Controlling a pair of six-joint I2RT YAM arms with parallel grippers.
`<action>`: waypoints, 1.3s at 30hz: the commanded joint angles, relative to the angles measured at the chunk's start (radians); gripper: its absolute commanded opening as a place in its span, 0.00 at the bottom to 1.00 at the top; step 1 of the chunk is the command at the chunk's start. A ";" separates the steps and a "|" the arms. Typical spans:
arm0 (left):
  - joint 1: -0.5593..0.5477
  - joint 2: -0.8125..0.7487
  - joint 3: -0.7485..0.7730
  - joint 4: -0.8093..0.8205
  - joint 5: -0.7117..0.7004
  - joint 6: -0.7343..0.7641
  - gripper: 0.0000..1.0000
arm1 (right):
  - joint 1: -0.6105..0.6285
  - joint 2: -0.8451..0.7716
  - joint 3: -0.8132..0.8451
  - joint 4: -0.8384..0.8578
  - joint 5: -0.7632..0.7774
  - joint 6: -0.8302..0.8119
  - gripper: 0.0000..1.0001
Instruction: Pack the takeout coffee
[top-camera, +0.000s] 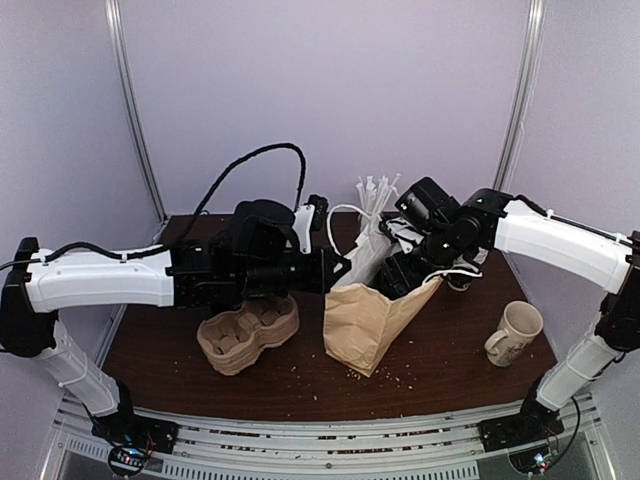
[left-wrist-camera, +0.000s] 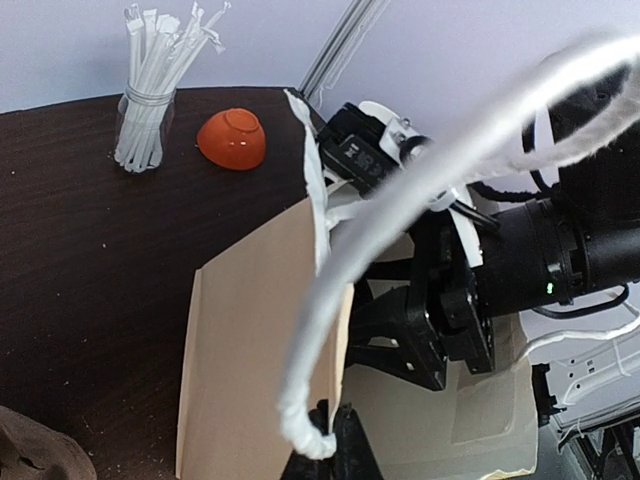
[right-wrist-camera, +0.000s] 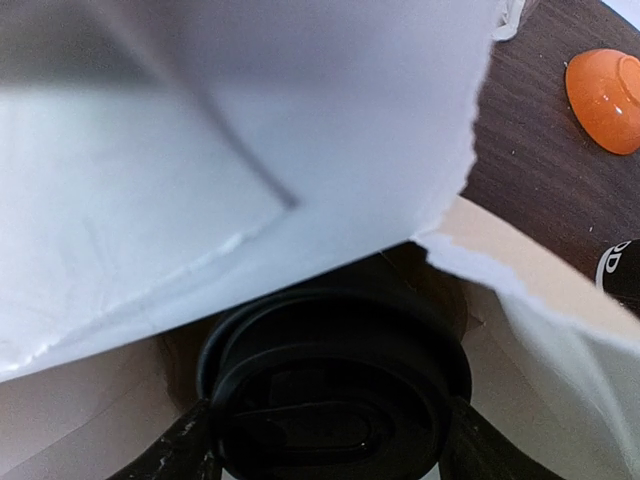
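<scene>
takeout coffee lid showing, body hidden inside bag

Your dark wooden desk carries a brown paper bag standing near its middle, a pulp cup carrier to its left and a cream mug well to its right. At the back, a glass of wrapped straws stands near an upturned orange bowl. Crumbs dot the surface by the bag.

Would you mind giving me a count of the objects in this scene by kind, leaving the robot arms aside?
paper bag: 1
takeout coffee: 1
ceramic mug: 1
pulp cup carrier, possibly a stack: 1
orange bowl: 1
jar of wrapped straws: 1
dark container with white lettering: 1
Total: 7
</scene>
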 joint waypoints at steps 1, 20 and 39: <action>0.009 0.024 0.046 0.015 0.023 0.009 0.00 | -0.017 0.030 -0.015 -0.021 -0.028 -0.015 0.70; 0.022 0.045 0.061 -0.015 0.033 0.023 0.00 | -0.049 0.094 -0.094 0.005 -0.047 -0.045 0.71; 0.031 0.067 0.062 -0.026 0.059 0.023 0.00 | -0.049 0.160 -0.194 0.067 -0.063 -0.051 0.72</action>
